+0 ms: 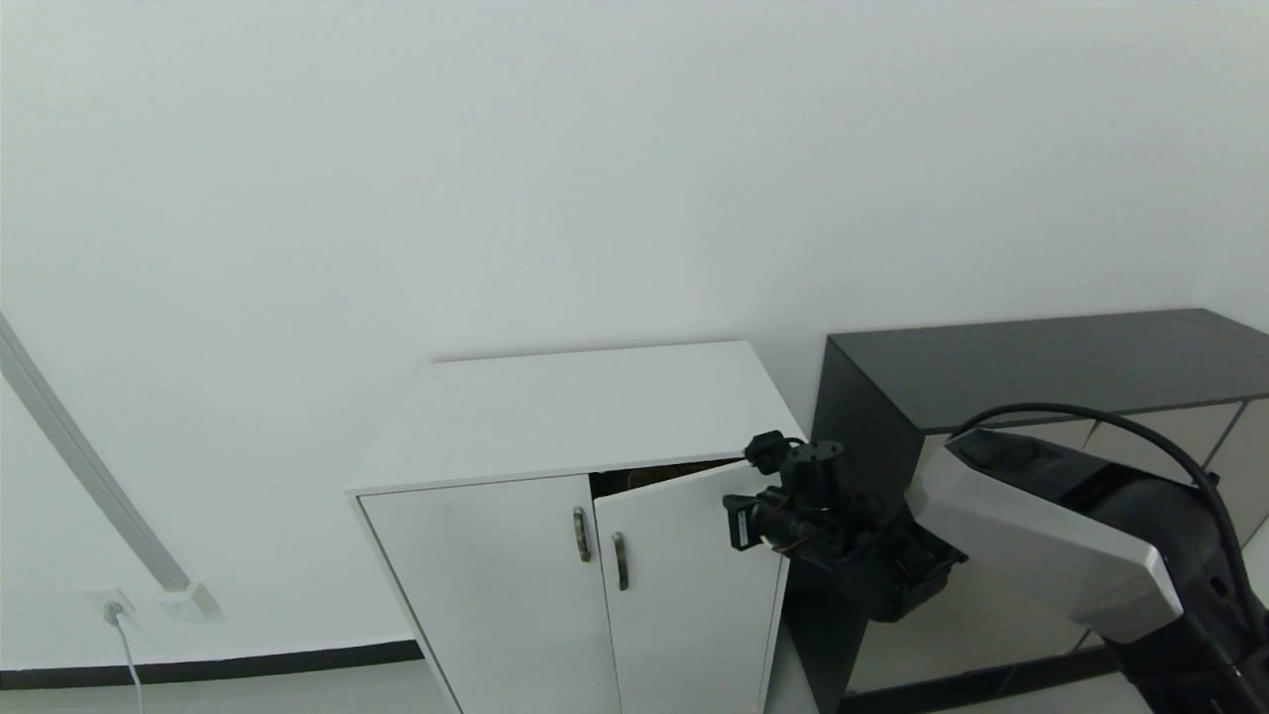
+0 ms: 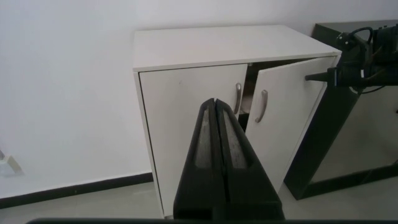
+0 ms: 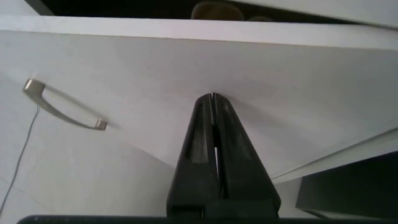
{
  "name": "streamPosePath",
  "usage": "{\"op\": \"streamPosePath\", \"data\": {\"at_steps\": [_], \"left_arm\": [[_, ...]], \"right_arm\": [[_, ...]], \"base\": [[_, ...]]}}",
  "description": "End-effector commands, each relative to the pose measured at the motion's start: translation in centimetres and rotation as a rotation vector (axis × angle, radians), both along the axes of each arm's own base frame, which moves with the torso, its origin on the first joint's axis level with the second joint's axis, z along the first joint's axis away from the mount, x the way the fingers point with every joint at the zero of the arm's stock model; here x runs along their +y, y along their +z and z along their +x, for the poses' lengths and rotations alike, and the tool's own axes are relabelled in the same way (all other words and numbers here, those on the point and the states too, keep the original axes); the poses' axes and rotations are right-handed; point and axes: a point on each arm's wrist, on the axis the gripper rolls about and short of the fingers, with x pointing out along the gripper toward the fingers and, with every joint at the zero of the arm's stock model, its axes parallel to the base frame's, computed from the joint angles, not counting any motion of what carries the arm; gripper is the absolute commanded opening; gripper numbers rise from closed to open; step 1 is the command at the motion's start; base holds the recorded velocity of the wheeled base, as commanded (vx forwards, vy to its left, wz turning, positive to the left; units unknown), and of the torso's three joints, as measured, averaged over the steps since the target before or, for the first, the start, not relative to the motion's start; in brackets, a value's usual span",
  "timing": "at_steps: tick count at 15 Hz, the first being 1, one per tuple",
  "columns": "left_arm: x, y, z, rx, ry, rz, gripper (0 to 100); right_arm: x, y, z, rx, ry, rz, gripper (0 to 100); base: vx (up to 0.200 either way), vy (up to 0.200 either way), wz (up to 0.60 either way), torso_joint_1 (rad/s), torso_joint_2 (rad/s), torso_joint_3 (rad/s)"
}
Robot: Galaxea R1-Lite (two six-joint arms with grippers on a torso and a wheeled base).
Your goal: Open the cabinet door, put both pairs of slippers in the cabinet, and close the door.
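The white cabinet (image 1: 575,407) stands against the wall with its left door (image 1: 486,585) closed. Its right door (image 1: 694,585) stands slightly ajar, leaving a dark gap along the top. My right gripper (image 1: 736,523) is shut, its tips against the outer face of that door near the top, far from the handle (image 1: 620,560). In the right wrist view the shut gripper (image 3: 214,98) touches the door panel (image 3: 186,68), and a tan shape (image 3: 214,10) shows inside the gap. My left gripper (image 2: 214,102) is shut and empty, held away from the cabinet (image 2: 217,43) and pointing at it.
A black-topped unit (image 1: 1041,362) stands right beside the cabinet's right side. A wall socket (image 1: 114,602) with a cable and a slanted conduit (image 1: 79,456) are at the far left. Bare floor (image 2: 74,205) lies in front of the cabinet.
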Motion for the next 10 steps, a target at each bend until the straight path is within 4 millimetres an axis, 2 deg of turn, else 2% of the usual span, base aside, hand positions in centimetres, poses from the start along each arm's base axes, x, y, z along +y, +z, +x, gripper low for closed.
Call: {"op": "streamPosePath", "data": {"at_steps": [1, 10], "left_arm": [[0.00, 0.01, 0.01, 0.000, 0.000, 0.000, 0], [0.00, 0.01, 0.01, 0.000, 0.000, 0.001, 0]], "right_arm": [[0.16, 0.05, 0.35, -0.009, -0.001, 0.006, 0], [0.65, 0.30, 1.26, -0.023, -0.013, 0.007, 0]], "base": [[0.000, 0.000, 0.00, 0.000, 0.00, 0.000], [0.000, 0.000, 0.00, 0.000, 0.00, 0.000]]}}
